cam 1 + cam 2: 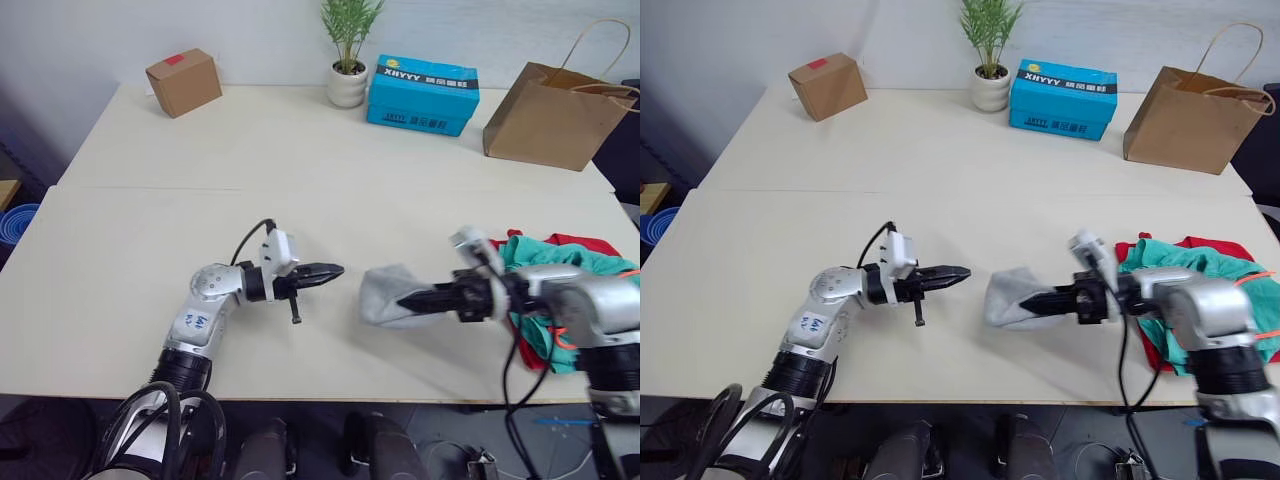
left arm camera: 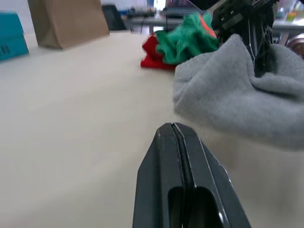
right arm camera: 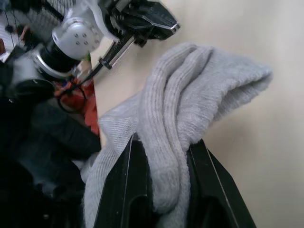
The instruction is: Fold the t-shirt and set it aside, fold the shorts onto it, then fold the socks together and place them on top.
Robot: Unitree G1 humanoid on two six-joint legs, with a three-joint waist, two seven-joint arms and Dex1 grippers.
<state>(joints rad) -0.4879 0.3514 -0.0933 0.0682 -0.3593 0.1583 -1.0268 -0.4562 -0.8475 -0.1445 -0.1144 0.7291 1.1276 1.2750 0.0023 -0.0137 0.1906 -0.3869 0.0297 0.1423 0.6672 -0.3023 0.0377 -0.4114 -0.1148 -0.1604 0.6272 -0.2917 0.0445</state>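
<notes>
Socks [image 1: 388, 293], bunched grey knit, hang above the table [image 1: 300, 180] to the left of the clothes pile, pinched between the two fingers of my right gripper [image 1: 410, 300]; the wrist view shows folds of knit squeezed between the black pads; my left gripper [image 1: 335, 270] hovers near the socks on the side away from the pile, fingers pressed together and holding nothing; the shorts [image 1: 545, 262] sit crumpled on the t-shirt [image 1: 575, 242] at the table's edge, beside my right arm. My worry: the pinch takes only part of the bundle, so a move toward the pile could shed a loose layer or undo the fold; the untidy shorts might also let the socks roll off.
</notes>
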